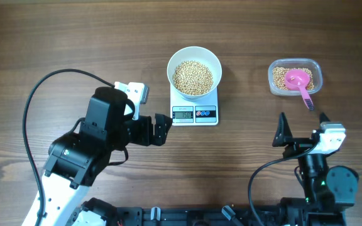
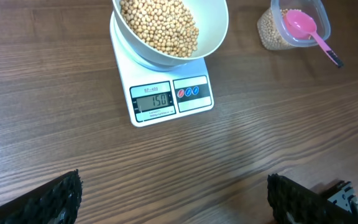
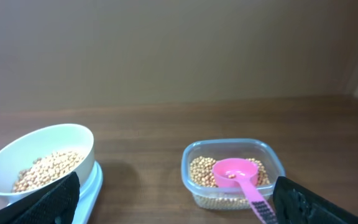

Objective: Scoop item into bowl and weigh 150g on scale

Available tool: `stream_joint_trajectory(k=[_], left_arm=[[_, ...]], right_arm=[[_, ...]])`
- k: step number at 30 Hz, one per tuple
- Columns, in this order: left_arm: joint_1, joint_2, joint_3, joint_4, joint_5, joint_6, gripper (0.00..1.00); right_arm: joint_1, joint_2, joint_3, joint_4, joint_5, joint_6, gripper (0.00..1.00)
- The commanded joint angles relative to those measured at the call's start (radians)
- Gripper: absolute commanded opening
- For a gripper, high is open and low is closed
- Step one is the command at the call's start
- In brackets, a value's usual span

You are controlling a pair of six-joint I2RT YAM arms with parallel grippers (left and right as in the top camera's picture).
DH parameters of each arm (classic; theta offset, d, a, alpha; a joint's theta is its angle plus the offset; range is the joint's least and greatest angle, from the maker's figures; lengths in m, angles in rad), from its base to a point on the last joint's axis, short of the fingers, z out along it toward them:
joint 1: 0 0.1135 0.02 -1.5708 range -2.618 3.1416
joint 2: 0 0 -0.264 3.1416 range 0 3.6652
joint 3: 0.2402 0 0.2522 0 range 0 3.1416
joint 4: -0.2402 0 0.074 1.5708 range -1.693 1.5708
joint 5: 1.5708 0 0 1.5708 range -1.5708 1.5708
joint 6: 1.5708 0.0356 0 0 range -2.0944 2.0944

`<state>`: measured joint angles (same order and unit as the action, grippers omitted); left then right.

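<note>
Overhead, the round glossy white bowl (image 1: pixel 173 61) of small tan beans (image 1: pixel 193 76) sits on the flat white digital scale (image 1: pixel 195 120) on the wooden bench (image 1: pixel 74 37). The left hand (image 1: pixel 167 130) and the right hand (image 1: pixel 303 119) both gape, empty. Left wrist: the scale's display reads 150. Right wrist: a pink plastic scoop (image 3: pixel 234 170) lies in the clear plastic container (image 3: pixel 186 168) of beans, right of the bowl.
</note>
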<state>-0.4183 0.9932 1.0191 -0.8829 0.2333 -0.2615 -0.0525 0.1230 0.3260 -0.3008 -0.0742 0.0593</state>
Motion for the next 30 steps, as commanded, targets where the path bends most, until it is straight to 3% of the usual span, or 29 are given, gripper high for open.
stream_joint_trajectory(k=[1, 6, 14, 30], left_arm=[[-0.005, 0.002, -0.005, 0.0, 0.009, -0.009, 1.0], [-0.005, 0.002, -0.005, 0.0, 0.009, -0.009, 1.0], [-0.005, 0.002, -0.005, 0.0, 0.009, -0.009, 1.0], [-0.005, 0.002, -0.005, 0.0, 0.009, -0.009, 1.0]], right_arm=[[0.024, -0.043, -0.075, 0.057, 0.011, -0.006, 1.0], [0.04, -0.121, -0.224, 0.244, 0.056, -0.007, 1.0], [0.04, -0.12, -0.316, 0.351, 0.104, -0.056, 1.0], [0.042, -0.121, -0.321, 0.312, 0.126, -0.085, 1.0]])
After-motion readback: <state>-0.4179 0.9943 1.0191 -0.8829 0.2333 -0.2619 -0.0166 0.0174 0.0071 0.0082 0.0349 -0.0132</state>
